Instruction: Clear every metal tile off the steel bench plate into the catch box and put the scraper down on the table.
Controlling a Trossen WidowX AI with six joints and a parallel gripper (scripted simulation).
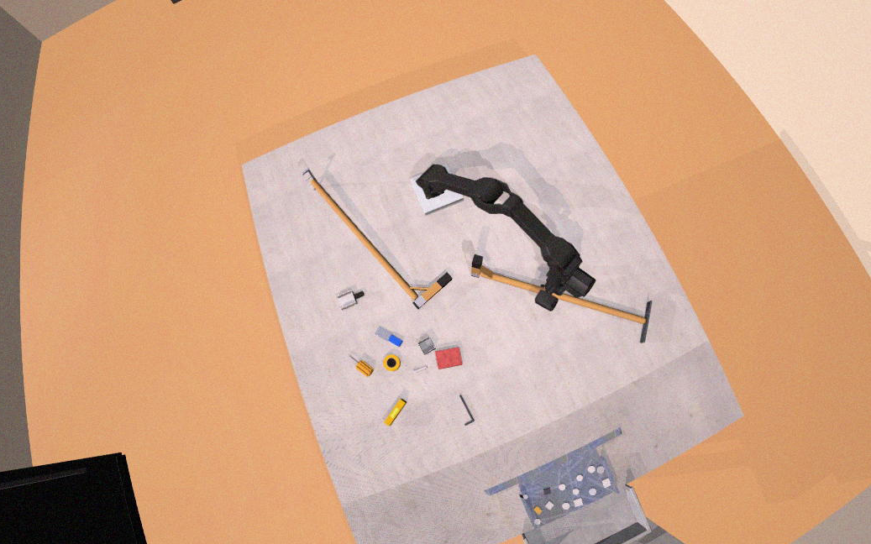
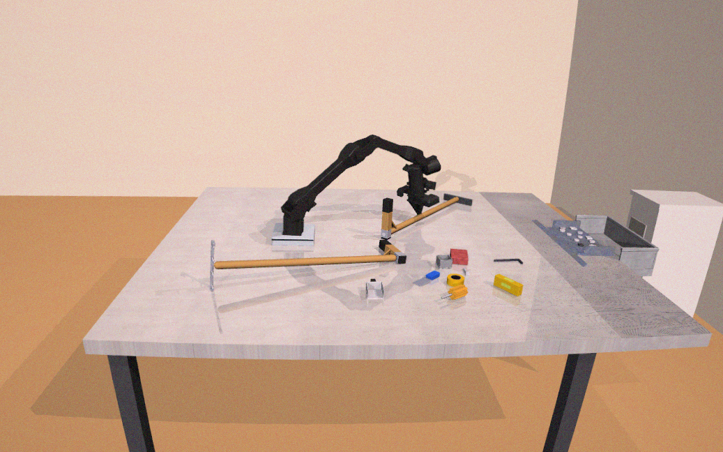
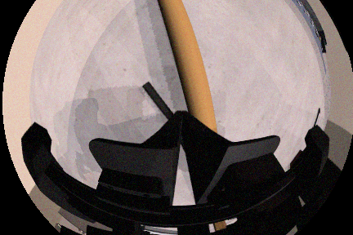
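A long tool with a wooden handle and a flat dark blade, the scraper [image 1: 594, 306] [image 2: 436, 210] [image 3: 185, 44], lies on the table under the arm. A second long wooden-handled tool [image 1: 364, 238] [image 2: 302, 262] has a thin metal head. My gripper [image 2: 418, 211] [image 3: 180, 115] is shut with nothing between its fingers; it points down, fingertips beside the scraper's handle, low over the table. In the top view the arm hides the fingertips. Several small tiles [image 1: 591, 468] lie on the bluish steel plate [image 1: 552, 472]. The catch box [image 1: 638, 515] [image 2: 640, 262] adjoins the plate's far end.
A short dark bar [image 3: 157, 99] lies left of the scraper's handle. A red block [image 1: 448, 358] [image 2: 459, 257], yellow tape [image 1: 391, 363], a yellow level [image 1: 395, 411] [image 2: 507, 284] and a hex key [image 1: 467, 410] are among several small things. A white cabinet [image 2: 678, 247] stands behind the catch box.
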